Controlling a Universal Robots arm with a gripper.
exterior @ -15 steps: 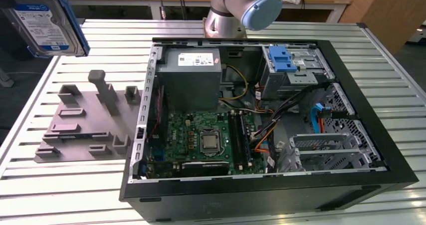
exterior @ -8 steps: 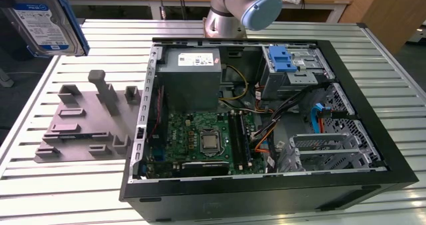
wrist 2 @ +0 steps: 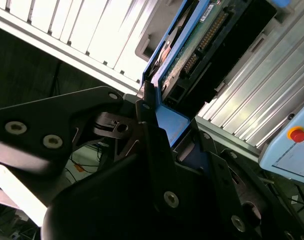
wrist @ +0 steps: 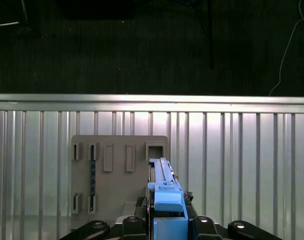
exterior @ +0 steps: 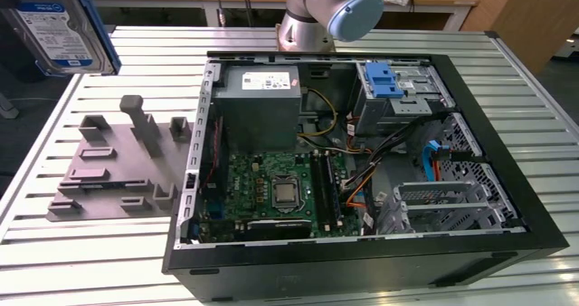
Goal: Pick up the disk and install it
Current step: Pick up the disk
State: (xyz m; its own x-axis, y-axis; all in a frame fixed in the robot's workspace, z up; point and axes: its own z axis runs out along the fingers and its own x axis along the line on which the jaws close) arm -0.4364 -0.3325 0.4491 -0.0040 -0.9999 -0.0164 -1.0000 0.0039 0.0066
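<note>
Disk point(exterior: 59, 28) – silver hard drive with a white-and-blue label and a blue carrier frame. It is held in the air, clear of the worktop point(exterior: 91, 265), at about ten o'clock from the open computer case point(exterior: 506, 184) in the exterior view. The label faces the camera and the body is tilted.

Gripper point(wrist 2: 174, 127) – closed on the disk point(wrist 2: 202, 35). In the second wrist view its dark fingers point(wrist 2: 146, 115) clamp the blue carrier from either side, and the drive's green board and connector end project beyond them. In the first wrist view the disk point(wrist: 164, 185) is seen edge-on, rising from the gripper point(wrist: 167, 215).

Fixture plate point(exterior: 108, 163) – grey, with raised blocks and slots. It lies flat on the slatted metal worktop at nine o'clock from the case, and sits behind the disk in the first wrist view point(wrist: 116, 170).

Case interior: grey metal box point(exterior: 257, 109) at eleven o'clock, drive cage with blue latch point(exterior: 398, 89) at one o'clock, green motherboard point(exterior: 281, 184) towards six o'clock.

Arm base point(exterior: 326, 14) – at twelve o'clock, beyond the case.
</note>
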